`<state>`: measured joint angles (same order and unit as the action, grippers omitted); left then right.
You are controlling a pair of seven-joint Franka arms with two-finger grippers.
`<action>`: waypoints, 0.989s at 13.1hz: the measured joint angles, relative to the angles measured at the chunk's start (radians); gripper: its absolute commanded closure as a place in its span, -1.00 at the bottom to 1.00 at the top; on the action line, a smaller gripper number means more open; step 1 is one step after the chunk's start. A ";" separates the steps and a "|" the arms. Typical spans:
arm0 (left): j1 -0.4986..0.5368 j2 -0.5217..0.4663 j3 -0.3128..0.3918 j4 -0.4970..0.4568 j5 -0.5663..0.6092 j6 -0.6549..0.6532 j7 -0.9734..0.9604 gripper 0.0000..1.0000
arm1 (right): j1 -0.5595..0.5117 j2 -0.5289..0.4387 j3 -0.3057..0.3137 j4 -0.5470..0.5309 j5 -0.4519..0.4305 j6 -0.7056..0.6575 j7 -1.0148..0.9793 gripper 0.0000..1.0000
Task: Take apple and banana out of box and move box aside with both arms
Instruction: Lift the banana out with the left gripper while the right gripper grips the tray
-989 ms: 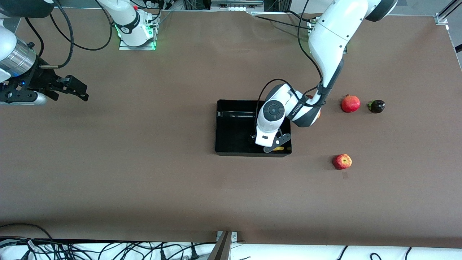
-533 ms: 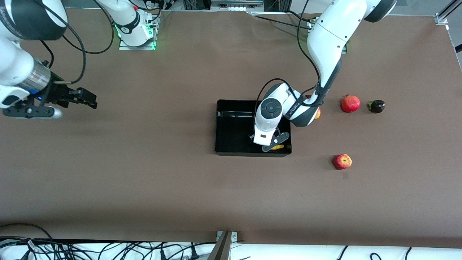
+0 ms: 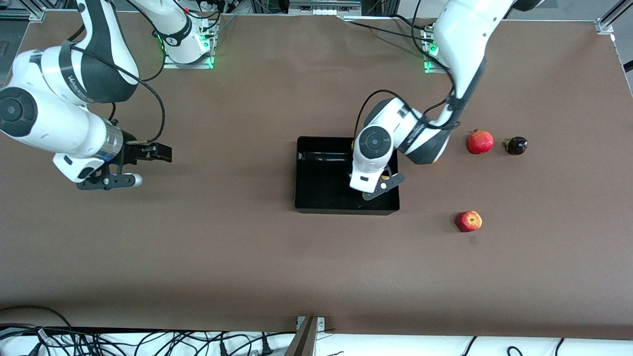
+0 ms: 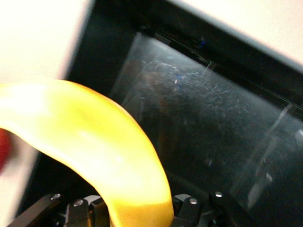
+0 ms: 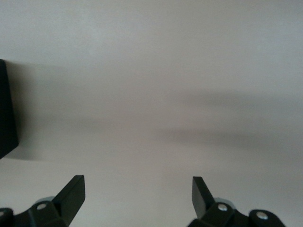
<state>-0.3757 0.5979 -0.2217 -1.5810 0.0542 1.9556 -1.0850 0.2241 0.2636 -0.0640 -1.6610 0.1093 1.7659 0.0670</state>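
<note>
The black box [image 3: 319, 170] sits mid-table. My left gripper [image 3: 380, 187] hangs over the box's corner toward the left arm's end and is shut on the yellow banana [image 4: 109, 146]. In the front view only a sliver of the banana [image 3: 384, 175] shows under the hand. The box floor [image 4: 213, 123] fills the left wrist view. The red apple [image 3: 469, 221] lies on the table, nearer to the front camera than the box and toward the left arm's end. My right gripper [image 3: 162, 152] is open and empty over bare table toward the right arm's end; its fingers [image 5: 71, 191] stand wide apart.
A red pomegranate [image 3: 480, 142] and a small dark fruit [image 3: 516, 145] lie beside each other toward the left arm's end. The left arm's wrist [image 3: 420, 141] hangs over the box's wall there. A box corner [image 5: 7, 113] shows in the right wrist view.
My left gripper has moved with the banana away from the box's wall nearest the front camera. My right arm has swung toward the box and turned.
</note>
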 measured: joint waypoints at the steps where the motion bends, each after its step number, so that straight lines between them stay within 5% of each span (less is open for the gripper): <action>1: 0.026 -0.029 0.002 0.032 -0.028 -0.088 0.064 1.00 | 0.009 0.014 0.001 0.000 0.019 0.007 0.000 -1.00; 6: 0.177 -0.090 0.065 0.156 -0.055 -0.426 0.527 1.00 | 0.169 0.095 0.007 0.000 0.102 0.143 0.119 -1.00; 9: 0.306 -0.076 0.125 0.154 -0.027 -0.387 0.836 1.00 | 0.313 0.171 0.011 0.002 0.108 0.273 0.280 -1.00; 13: 0.456 0.023 0.195 0.139 -0.023 -0.137 1.175 1.00 | 0.449 0.303 0.012 0.038 0.107 0.432 0.428 -0.96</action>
<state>0.0801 0.6207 -0.0271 -1.4418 0.0313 1.8183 0.0904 0.6729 0.5666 -0.0524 -1.6229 0.2165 2.1979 0.4945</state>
